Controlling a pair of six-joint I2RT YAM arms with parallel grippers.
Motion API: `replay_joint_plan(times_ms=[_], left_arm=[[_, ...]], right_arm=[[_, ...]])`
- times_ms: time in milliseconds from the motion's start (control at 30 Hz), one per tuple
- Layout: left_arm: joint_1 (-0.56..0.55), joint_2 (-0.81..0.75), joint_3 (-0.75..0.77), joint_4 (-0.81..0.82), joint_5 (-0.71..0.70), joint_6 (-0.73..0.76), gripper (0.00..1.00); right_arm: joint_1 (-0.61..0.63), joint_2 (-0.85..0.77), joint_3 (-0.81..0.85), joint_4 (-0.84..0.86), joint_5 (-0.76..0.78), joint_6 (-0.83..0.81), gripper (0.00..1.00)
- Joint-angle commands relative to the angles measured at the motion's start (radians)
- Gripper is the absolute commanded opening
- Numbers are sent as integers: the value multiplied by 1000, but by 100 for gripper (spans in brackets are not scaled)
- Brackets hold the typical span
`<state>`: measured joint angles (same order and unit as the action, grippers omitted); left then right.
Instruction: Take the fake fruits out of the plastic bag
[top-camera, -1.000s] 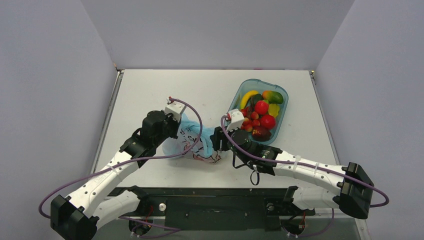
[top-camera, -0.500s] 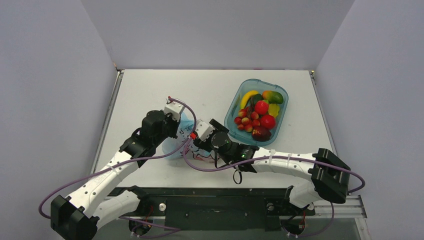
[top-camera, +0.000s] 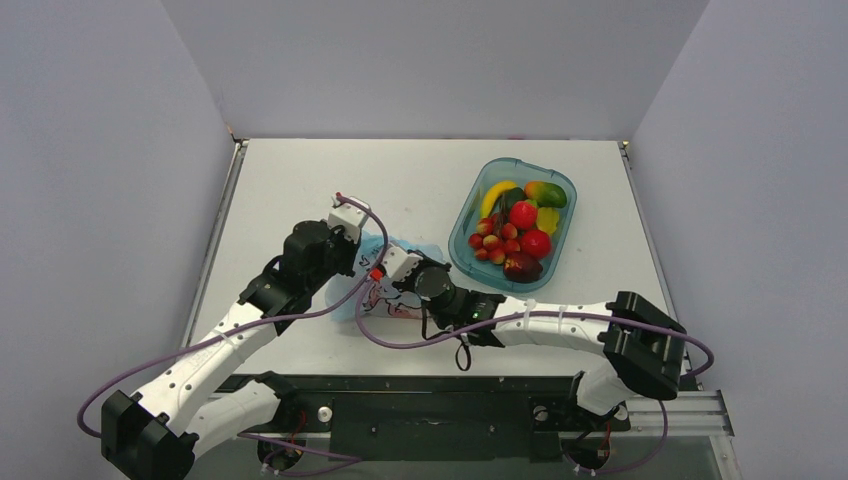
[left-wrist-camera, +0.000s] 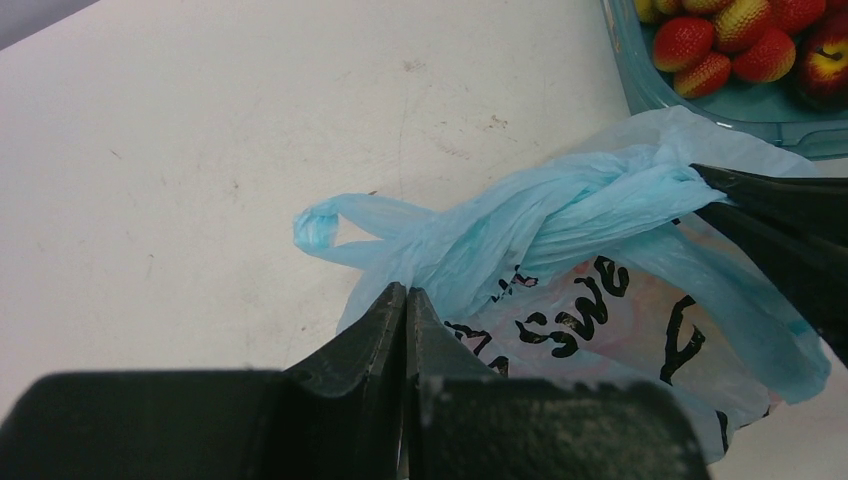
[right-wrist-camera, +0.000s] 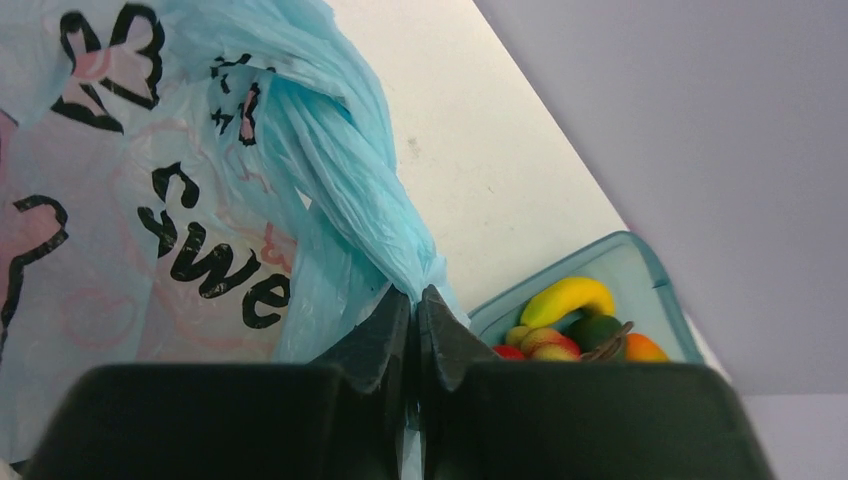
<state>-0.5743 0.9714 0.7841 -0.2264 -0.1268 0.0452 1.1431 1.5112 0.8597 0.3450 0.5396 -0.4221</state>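
The light-blue plastic bag (top-camera: 352, 292) lies crumpled on the table between my two grippers, with black and pink print on its side. My left gripper (left-wrist-camera: 405, 290) is shut on a fold of the bag (left-wrist-camera: 560, 210) just below one loop handle. My right gripper (right-wrist-camera: 415, 292) is shut on the bag's (right-wrist-camera: 200, 180) twisted handle strand. From above, the left gripper (top-camera: 352, 268) and the right gripper (top-camera: 388, 285) sit close together over the bag. Any fake fruits inside the bag are hidden by its printed film.
A teal transparent tub (top-camera: 505, 163) stands to the right of the bag, holding a banana, red apples, strawberries, a mango and other toy fruits. Its wall (left-wrist-camera: 700, 105) lies just beyond the bag. The enclosure walls rise at the left, back and right.
My right arm swung left from beside the tub to the bag, and its gripper went from open to shut on the twisted handle. The left arm stayed put.
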Motion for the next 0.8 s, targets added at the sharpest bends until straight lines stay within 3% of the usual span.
replay_joint_plan(times_ms=[0, 133, 267, 633, 767], left_arm=[[0, -13, 29, 46, -26, -4, 0], [1, -19, 23, 53, -38, -10, 0], [1, -22, 15, 56, -66, -19, 0], [5, -57, 13, 27, -195, -111, 0], [12, -26, 142, -206, -130, -272, 0]], right_arm=[[-34, -84, -111, 395, -4, 277, 0], [-63, -13, -269, 902, -20, 561, 0], [-53, 108, -344, 1246, 30, 711, 0], [-71, 103, -416, 1278, 95, 881, 0], [-106, 106, -446, 1276, 37, 930, 0]])
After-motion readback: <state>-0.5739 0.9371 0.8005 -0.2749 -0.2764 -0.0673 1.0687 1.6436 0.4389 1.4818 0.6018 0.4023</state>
